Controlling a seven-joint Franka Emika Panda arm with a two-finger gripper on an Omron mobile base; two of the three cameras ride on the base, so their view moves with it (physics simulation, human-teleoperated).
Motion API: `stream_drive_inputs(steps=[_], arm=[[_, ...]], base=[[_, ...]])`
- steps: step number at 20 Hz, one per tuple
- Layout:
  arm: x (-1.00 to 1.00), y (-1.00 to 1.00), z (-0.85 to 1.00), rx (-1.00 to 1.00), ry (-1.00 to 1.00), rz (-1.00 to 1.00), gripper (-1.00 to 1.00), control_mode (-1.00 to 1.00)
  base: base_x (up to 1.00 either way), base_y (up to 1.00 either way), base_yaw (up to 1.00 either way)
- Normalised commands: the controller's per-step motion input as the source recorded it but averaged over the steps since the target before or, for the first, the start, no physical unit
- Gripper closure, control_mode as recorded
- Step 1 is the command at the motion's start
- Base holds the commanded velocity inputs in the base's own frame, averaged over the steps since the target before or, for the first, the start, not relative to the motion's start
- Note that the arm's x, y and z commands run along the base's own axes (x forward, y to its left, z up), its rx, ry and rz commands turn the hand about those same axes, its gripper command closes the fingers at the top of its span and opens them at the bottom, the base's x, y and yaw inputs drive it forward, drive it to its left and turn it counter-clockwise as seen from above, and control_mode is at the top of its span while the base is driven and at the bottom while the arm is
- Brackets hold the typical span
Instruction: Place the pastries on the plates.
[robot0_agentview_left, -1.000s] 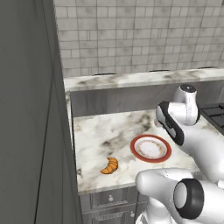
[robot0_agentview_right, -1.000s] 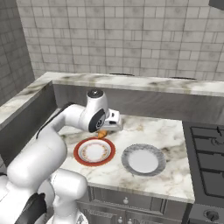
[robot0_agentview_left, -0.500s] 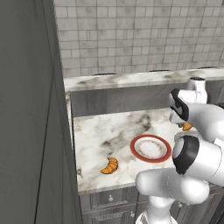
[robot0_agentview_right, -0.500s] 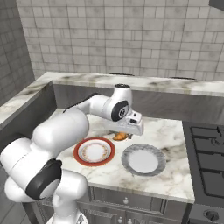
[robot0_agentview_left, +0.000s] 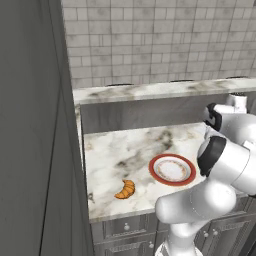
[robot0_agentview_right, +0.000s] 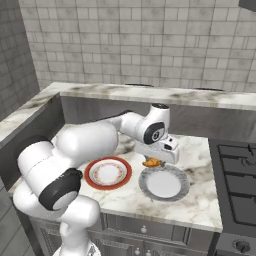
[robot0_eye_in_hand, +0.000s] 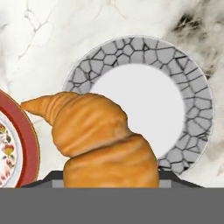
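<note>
Gripper (robot0_agentview_right: 156, 161) pinches one croissant (robot0_agentview_right: 153, 162) between its fingers and holds it in the air, above the far left edge of the grey plate (robot0_agentview_right: 164, 183). From the hand camera, the croissant (robot0_eye_in_hand: 98, 142) hangs over the left part of this plate (robot0_eye_in_hand: 192, 113), whose rim has a cracked stone pattern. The red-rimmed plate (robot0_agentview_right: 108, 173) lies just beside it on the left, on the marble counter (robot0_agentview_right: 200, 200). The second croissant (robot0_agentview_left: 125, 189) lies on the counter well apart, to the left of the red-rimmed plate (robot0_agentview_left: 172, 169), near the front edge.
</note>
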Motion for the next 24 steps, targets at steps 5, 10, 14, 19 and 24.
stream_drive_inputs(steps=[5, 10, 14, 19, 24], arm=[[0.04, -0.41, -0.59, -0.02, -0.14, -0.02, 1.00, -1.00], [0.00, -0.18, -0.37, -0.02, 0.03, -0.03, 1.00, -1.00], [-0.03, 0.00, -0.30, 0.00, 0.08, -0.04, 1.00, -1.00], [0.00, -0.01, -0.42, 0.00, 0.06, -0.02, 1.00, -1.00], [0.00, -0.06, -0.43, 0.00, 0.02, -0.02, 1.00, -1.00]], base=[[0.00, 0.00, 0.00], [0.00, 0.00, 0.00], [0.00, 0.00, 0.00], [0.00, 0.00, 0.00], [0.00, 0.00, 0.00]])
